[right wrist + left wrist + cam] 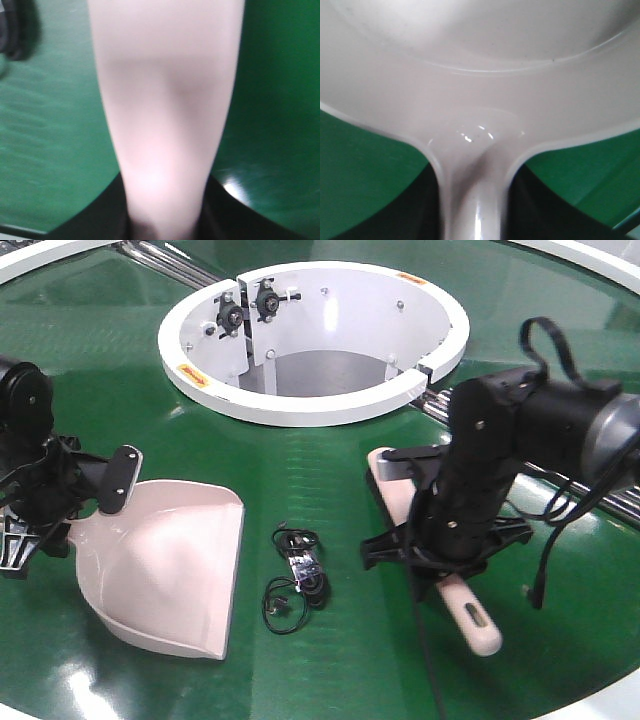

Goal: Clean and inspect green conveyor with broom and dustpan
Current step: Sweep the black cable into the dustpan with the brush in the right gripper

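Left fingers [118,480]: clamped on the dustpan [175,570] handle, just behind the scoop; in the wrist view the handle runs straight through the left gripper [475,220].
Right fingers [100,227]: seemingly clamped on the broom [392,475] at mid-length, though that wrist view is blurred and the contact itself is hard to make out.
Right gripper [450,540]: low over the conveyor [330,680], with the broom head pointing away and the slotted handle end sticking out toward the camera.
Dustpan placement: it lies on the belt at the left with its lip turned right, toward the wire tangle [297,575]. This looks meant to catch what is swept.
Broom placement: it is on the far side of the tangle from the pan, so a leftward stroke would likely push the tangle onto the lip.
Tangle: lies on the belt between the two tools, near the lip but apart from it.
Count: one dustpan, one broom, one tangle, two grippers, one white opening [300,408].
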Available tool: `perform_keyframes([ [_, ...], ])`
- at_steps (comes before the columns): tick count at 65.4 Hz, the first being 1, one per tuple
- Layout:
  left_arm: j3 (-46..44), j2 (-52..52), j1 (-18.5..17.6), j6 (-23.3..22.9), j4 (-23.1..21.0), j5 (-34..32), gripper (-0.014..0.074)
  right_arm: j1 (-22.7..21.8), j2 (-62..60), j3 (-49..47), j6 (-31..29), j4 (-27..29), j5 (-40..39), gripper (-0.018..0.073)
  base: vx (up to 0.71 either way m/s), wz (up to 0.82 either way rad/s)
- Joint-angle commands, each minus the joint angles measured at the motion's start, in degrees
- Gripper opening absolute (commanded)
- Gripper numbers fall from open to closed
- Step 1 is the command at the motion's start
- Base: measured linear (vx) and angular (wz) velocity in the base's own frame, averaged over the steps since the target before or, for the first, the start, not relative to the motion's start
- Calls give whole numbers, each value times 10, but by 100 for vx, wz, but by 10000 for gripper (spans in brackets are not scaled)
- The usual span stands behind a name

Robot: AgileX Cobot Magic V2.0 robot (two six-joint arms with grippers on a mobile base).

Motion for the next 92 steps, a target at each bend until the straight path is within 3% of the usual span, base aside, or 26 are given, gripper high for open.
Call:
perform_keyframes([
  [1, -17, -24, -5, 0, -9, 2, -6, 26, -26, -16, 43, -1, -5, -4, 0, 0],
  [12, -17, -24, -5, 0, -9, 2, -6, 51, -20, -16, 99, 4, 9, -4, 0, 0],
  [21, -17, -24, -5, 0, -9, 2, -6, 55, 2, -16, 103, 23, 50, -4, 0, 0],
  [37, -17, -24, -5, 0, -9, 2, -6, 98, 40, -16, 137, 17, 31, -4, 0, 0],
  [67, -17, -24, -5, 0, -9, 2, -6, 97, 66, -20, 147, 55, 10, -1, 0, 0],
  [92, -17, -24, -5, 0, -9, 2, -6, 120, 139, -141, 133, 90, 71, -1, 0, 0],
])
